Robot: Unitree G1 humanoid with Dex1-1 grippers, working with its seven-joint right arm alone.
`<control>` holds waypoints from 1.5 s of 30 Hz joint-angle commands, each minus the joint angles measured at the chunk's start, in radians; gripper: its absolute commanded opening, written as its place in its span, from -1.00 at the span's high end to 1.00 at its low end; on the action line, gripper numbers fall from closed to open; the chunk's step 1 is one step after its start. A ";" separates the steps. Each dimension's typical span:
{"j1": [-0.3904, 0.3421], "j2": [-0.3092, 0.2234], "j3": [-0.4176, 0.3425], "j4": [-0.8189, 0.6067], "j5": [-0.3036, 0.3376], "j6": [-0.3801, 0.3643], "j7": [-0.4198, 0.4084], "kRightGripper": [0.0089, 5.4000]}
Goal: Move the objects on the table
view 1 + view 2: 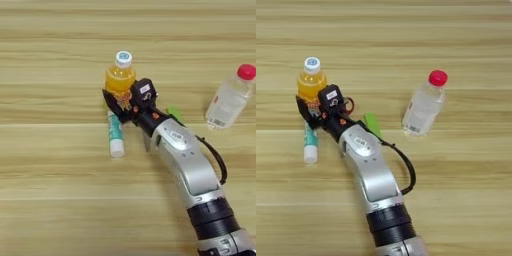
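A small orange-drink bottle [120, 77] with a white cap stands upright at the table's middle. My right gripper [120, 101] sits right against its lower front and hides its base. Whether it holds the bottle does not show. A white stick with a teal label [115, 135] lies just in front of the gripper, pointing toward me. A red loop, apparently the scissors' handle [350, 105], peeks out beside my wrist, with the rest under the arm. The silver forearm [185, 160] comes in from the bottom right.
A clear bottle with a red cap [229, 100] leans at the right. A small green piece [174, 112] lies beside my forearm, partly covered by it. Light-wood table [55, 200] fills the view, with bare wood on the left and in front.
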 commanded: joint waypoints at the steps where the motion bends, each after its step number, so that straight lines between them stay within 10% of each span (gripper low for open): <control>1: -0.083 0.008 -0.010 -0.052 0.014 -0.037 -0.010 -0.27; 29: -0.092 0.105 0.141 -0.058 0.004 -0.043 0.007 -0.27; 45: -0.128 0.169 0.274 0.317 0.005 -0.237 0.028 -0.27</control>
